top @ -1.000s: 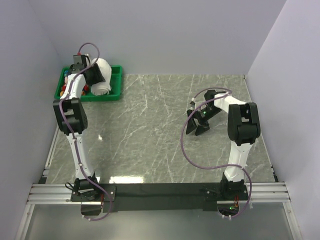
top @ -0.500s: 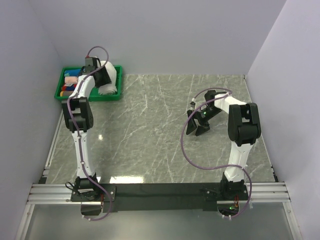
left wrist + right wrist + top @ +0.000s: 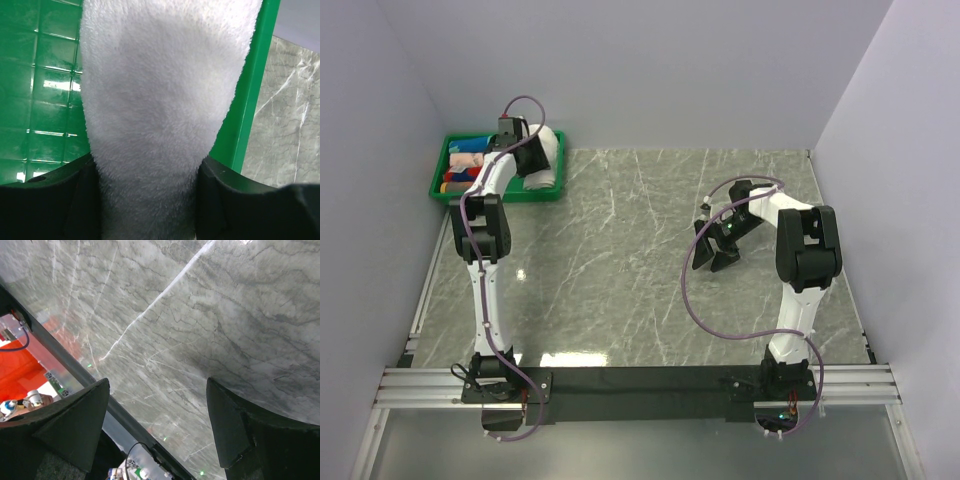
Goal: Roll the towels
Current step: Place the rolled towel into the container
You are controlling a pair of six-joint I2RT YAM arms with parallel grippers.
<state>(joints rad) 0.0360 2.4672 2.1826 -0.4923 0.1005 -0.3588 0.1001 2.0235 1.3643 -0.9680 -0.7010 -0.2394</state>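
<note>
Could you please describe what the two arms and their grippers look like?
The left arm and right arm match: white links, bulky black joint housings, a thin purple cable looping along each. The left gripper and right gripper have broad, matte black, wedge-shaped fingers.

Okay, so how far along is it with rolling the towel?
Done: nearly all; four rolled towels lie in the bin. In hand: the left fingers clamp the white towel over the green bin. Left: let go of it in the bin. The right fingers hover open, empty.
</note>
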